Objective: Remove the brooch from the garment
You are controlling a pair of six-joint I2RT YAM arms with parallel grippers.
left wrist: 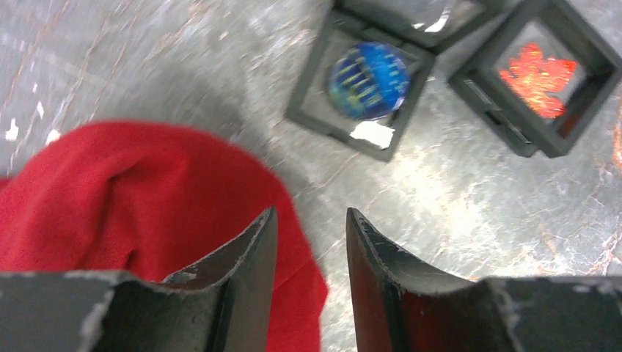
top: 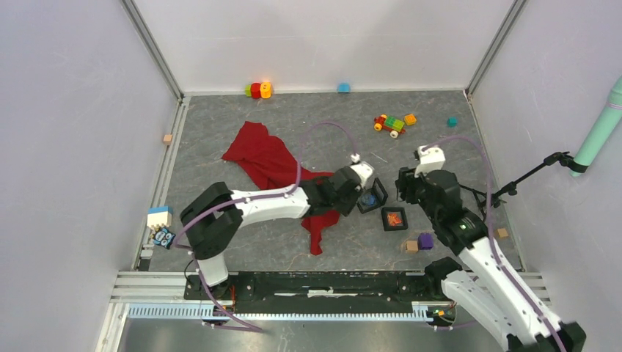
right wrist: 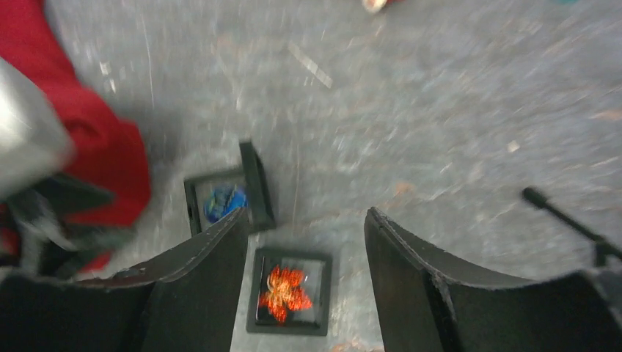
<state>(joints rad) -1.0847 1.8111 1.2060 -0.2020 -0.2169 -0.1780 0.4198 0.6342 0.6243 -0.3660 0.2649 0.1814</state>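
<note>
The deep-red garment (top: 268, 158) lies crumpled on the grey floor, its near end under my left arm. A round blue brooch (left wrist: 367, 79) sits in an open black box (top: 372, 195), apart from the cloth. My left gripper (left wrist: 310, 213) is open and empty, hovering just short of that box; its left finger overlaps the garment (left wrist: 132, 191) edge. My right gripper (right wrist: 306, 213) is open and empty above a second black box (right wrist: 287, 290) holding an orange flower-shaped piece. In the right wrist view the blue brooch (right wrist: 224, 202) and the garment (right wrist: 103, 147) show to the left.
A purple cube (top: 425, 240) and a wooden cube (top: 411, 246) lie near my right arm. A brick toy car (top: 391, 123), a red and yellow toy (top: 258, 89) and small blocks sit towards the back wall. A mint-green cylinder (top: 601, 128) on a black stand (top: 528, 176) leans in at the right.
</note>
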